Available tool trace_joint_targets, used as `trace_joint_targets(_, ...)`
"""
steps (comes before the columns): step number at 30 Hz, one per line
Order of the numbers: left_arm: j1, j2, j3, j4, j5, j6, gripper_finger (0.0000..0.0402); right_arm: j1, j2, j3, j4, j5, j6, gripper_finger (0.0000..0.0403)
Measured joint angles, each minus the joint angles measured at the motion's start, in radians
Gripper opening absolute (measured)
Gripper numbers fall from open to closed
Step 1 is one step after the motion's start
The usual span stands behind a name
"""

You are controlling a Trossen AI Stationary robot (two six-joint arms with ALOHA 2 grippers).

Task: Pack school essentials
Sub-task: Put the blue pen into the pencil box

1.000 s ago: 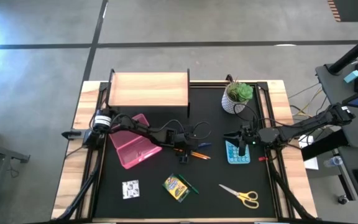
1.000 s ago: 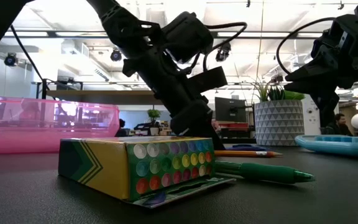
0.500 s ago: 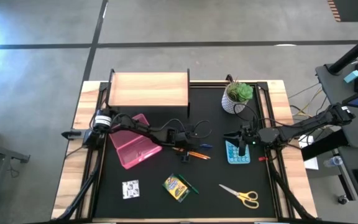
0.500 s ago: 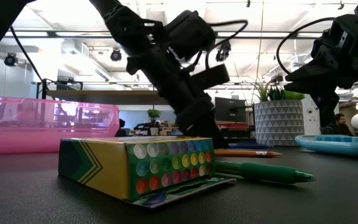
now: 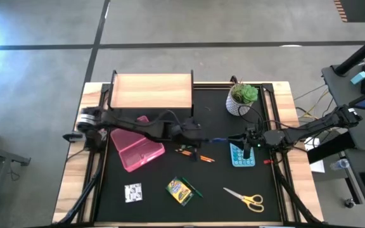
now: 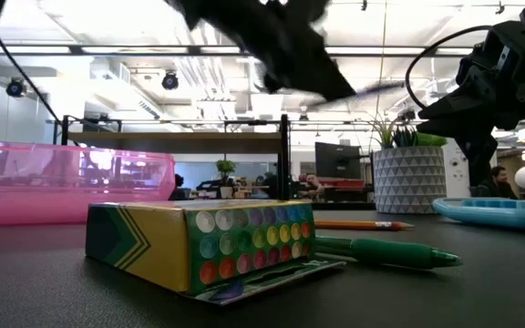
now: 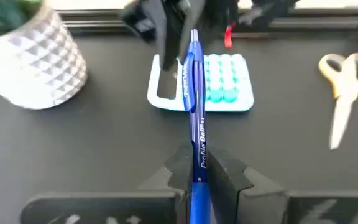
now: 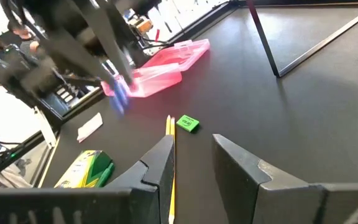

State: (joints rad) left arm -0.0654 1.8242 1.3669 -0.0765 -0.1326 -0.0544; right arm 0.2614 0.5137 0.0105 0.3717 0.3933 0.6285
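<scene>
My left gripper [image 5: 197, 135] is over the table's middle, shut on a blue pen [image 5: 217, 139] that points toward the blue calculator [image 5: 243, 154]. My right gripper [image 5: 249, 139] hovers open above the calculator's far end. Orange pencils [image 5: 195, 154] lie flat near the middle, beside a small green eraser [image 8: 188, 124]. The crayon box [image 5: 179, 190] lies flat near the near edge, with a green pen [image 6: 390, 251] beside it. The white patterned square [image 5: 133, 192] and yellow-handled scissors [image 5: 246, 199] also lie near the near edge. My left gripper [image 7: 201, 168] pinches the blue pen's barrel [image 7: 199, 152] between its two fingers, toward the pen's tip end. The pen lies along the fingers and sticks out ahead of them toward the table's right. It is lifted clear of the table, roughly level.
An open pink case [image 5: 137, 149] lies left of the middle. A wooden shelf [image 5: 152, 92] stands at the far edge, and a potted plant [image 5: 243, 98] at the far right. Bare black mat shows between the pencils and the scissors.
My left gripper has risen from the pencils near the table's middle and moved a little toward the far edge, carrying the blue pen up off the table. The right arm has kept still.
</scene>
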Motion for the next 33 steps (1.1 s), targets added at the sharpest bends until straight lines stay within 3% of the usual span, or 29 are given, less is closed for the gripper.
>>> trace_joint_targets(5, -0.006, -0.179, -0.053, -0.172, 0.000, -0.032, 0.0016, 0.000, 0.001, 0.000, 0.000, 0.000, 0.000, 0.0098)
trace_joint_targets(14, -0.054, -0.518, -0.274, -0.417, -0.004, -0.288, 0.0017, 0.000, 0.002, 0.000, 0.000, 0.000, 0.000, 0.0098)
trace_joint_targets(25, -0.131, -0.851, -0.707, -0.449, -0.043, -0.656, 0.0017, 0.000, 0.002, 0.000, 0.000, 0.000, 0.000, 0.0098)
trace_joint_targets(33, -0.134, -0.937, -0.889, -0.449, -0.049, -0.760, 0.0018, 0.000, 0.002, 0.000, 0.000, 0.000, 0.000, 0.0098)
